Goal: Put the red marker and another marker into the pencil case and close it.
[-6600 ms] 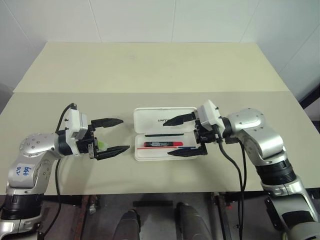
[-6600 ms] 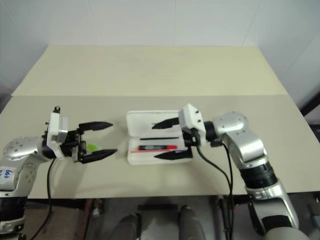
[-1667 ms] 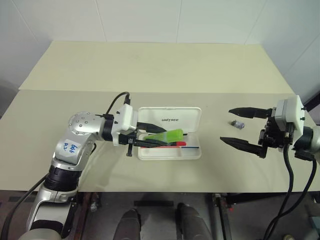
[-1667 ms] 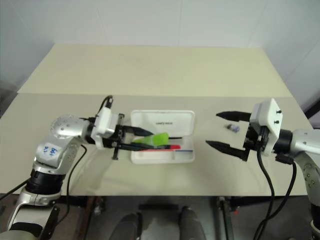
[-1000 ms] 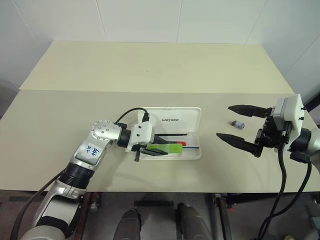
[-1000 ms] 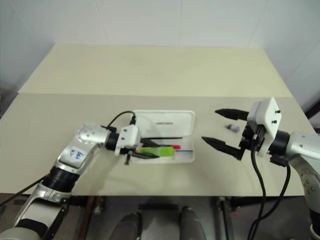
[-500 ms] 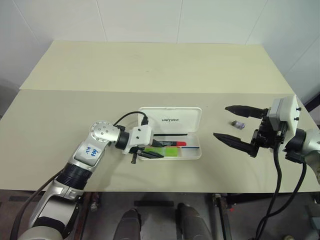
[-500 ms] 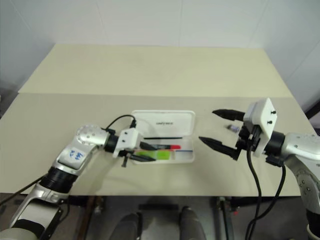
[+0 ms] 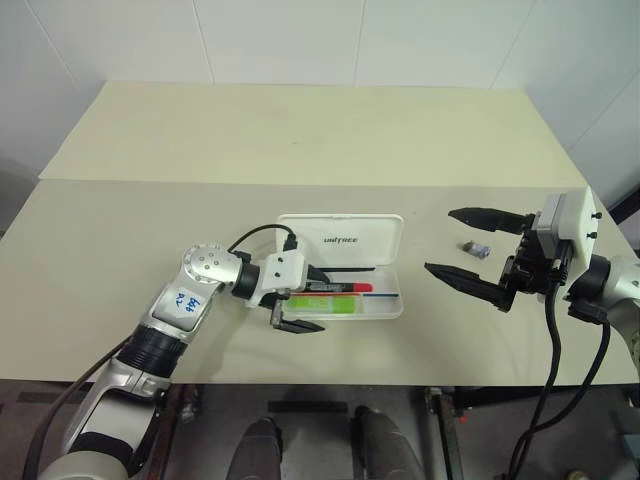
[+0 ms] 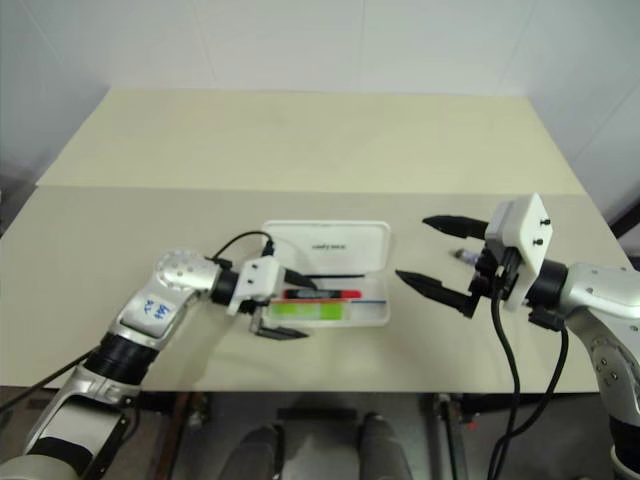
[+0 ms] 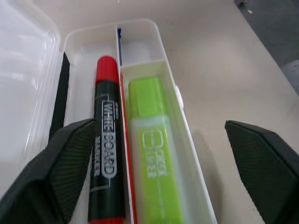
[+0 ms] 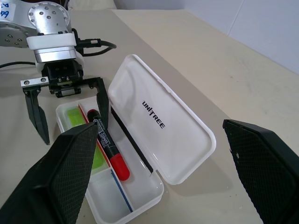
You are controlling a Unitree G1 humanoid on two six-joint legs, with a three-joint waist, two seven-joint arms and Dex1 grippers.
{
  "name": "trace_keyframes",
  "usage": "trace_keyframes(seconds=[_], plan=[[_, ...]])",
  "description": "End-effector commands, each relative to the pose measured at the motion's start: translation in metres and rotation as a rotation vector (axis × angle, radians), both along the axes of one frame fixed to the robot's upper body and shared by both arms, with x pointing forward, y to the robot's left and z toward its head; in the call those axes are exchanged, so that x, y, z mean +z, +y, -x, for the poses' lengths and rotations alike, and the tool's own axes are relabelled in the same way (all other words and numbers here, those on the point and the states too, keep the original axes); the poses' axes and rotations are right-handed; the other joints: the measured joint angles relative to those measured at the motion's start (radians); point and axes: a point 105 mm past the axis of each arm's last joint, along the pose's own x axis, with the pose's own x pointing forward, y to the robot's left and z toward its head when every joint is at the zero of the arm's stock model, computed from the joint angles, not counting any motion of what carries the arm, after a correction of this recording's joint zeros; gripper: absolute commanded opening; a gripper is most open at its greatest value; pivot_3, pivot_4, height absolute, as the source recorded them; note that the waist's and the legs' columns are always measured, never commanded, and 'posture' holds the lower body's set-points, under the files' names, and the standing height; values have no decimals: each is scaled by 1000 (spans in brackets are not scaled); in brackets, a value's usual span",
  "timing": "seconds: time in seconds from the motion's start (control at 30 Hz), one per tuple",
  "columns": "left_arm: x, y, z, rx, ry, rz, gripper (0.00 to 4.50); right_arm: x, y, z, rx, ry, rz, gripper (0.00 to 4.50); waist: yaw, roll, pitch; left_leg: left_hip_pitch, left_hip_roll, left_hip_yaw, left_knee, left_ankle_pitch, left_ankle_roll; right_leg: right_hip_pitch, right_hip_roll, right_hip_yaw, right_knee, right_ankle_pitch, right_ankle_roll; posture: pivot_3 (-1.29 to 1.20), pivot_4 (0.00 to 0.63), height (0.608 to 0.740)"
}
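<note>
The white pencil case [image 9: 372,243] lies open at the table's front middle, its lid flat behind the tray. Inside the tray the red marker [image 9: 336,287] lies lengthwise. The lime-green highlighter [image 9: 330,303], the other marker, lies beside it in the front compartment. My left gripper [image 9: 320,300] is open over the tray's left end, one finger [image 11: 65,158] inside the case by the red marker [image 11: 106,154], the other outside the front wall. Neither touches the highlighter [image 11: 152,163]. My right gripper [image 9: 440,241] hangs open and empty to the right of the case.
A tiny grey-purple object [image 9: 477,248] lies on the table right of the case, between my right gripper's fingers as seen from above. The cream table [image 9: 300,150] stretches far back, with a seam across its middle.
My left gripper has gone from shut on the green highlighter to open. The highlighter now rests loose in the tray. Before that, it was carried in from the table's left side.
</note>
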Motion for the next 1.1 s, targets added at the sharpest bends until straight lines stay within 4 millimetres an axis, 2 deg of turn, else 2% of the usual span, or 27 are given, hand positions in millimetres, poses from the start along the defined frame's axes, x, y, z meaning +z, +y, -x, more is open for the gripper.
trace_keyframes(seconds=[0.03,0.1,0.2,0.4,0.53,0.63,0.77,0.93,1.1], plan=[[21,-8,1,-18,-36,69,4416,9,5,3,25,-47,-7,4500,0,0,0,0,0,0,0,0,0,0,0,0,0,0,0,0,150,740],[26,-11,5,-41,-26,98,4416,8,4,1,23,-42,-11,4500,-1,0,0,0,0,0,0,0,0,0,0,0,0,0,0,0,150,740],[51,-12,11,-56,8,222,4416,1,-7,-10,-8,-4,-26,4500,0,0,0,0,0,0,0,0,0,0,0,0,0,0,0,0,150,740],[85,3,14,-65,21,316,4467,-19,-42,-32,-97,54,53,4500,-1,0,0,1,0,0,0,0,0,0,0,0,1,0,0,0,150,740],[129,20,8,4,-51,410,4467,-38,-68,-50,-160,123,77,4500,-6,0,0,1,0,0,0,0,0,0,0,0,2,1,1,0,150,740],[149,25,7,30,-78,433,4467,-47,-82,-65,-193,146,80,4500,-8,0,0,1,0,0,0,0,0,0,0,0,2,1,2,0,150,740],[160,29,9,35,-73,436,4467,-58,-91,-83,-212,176,85,4500,-15,1,1,2,0,0,-1,0,0,0,0,0,2,7,13,0,150,740],[161,32,9,42,-83,412,4467,-65,-92,-96,-206,190,92,4500,-27,1,1,1,0,0,-2,1,-1,0,0,0,2,7,13,0,150,740],[157,43,14,62,-74,356,4467,-83,-97,-114,-236,240,129,4500,-35,2,1,1,0,1,-2,1,-1,-1,0,0,2,7,14,0,150,740]])
